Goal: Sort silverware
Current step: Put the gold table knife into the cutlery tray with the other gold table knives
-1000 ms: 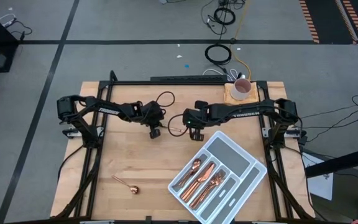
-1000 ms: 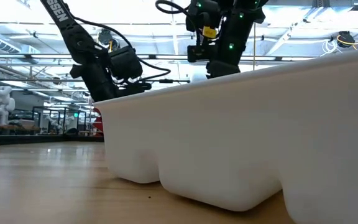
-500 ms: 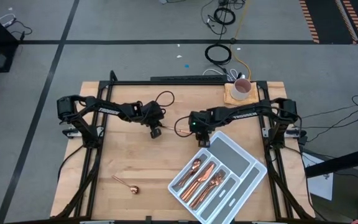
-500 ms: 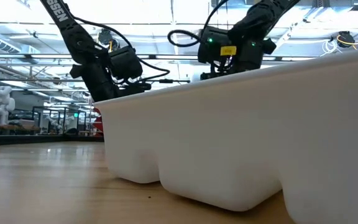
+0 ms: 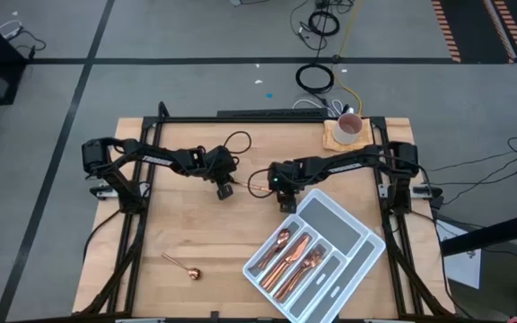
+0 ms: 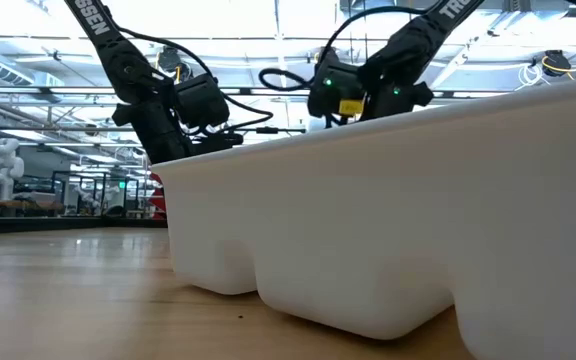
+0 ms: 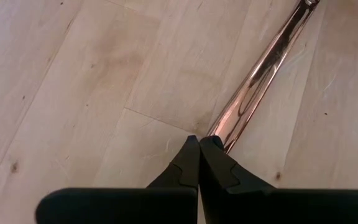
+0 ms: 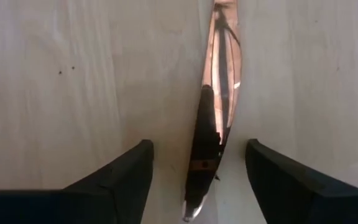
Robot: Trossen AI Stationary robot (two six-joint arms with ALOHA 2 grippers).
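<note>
Near left: one copper spoon [image 5: 183, 266] lies alone on the table [image 5: 178, 224], well apart from both arms. Near right: grey tray [image 5: 362, 254] already holds several copper pieces [image 5: 294, 256] in its narrow slots.

Mid-table: right gripper [image 5: 284, 199], fingers spread wide, straddles a flat copper piece [image 8: 219, 93], likely a knife, hard to tell. Risk: the thin piece lies flush on the wood, so closing fingers may ride over it, or pinch one edge and flick it away.

Left gripper [image 5: 224, 190], fingers pressed together and empty, has its tips beside a copper handle [image 7: 263, 81]. Any sweep nudges it.
</note>
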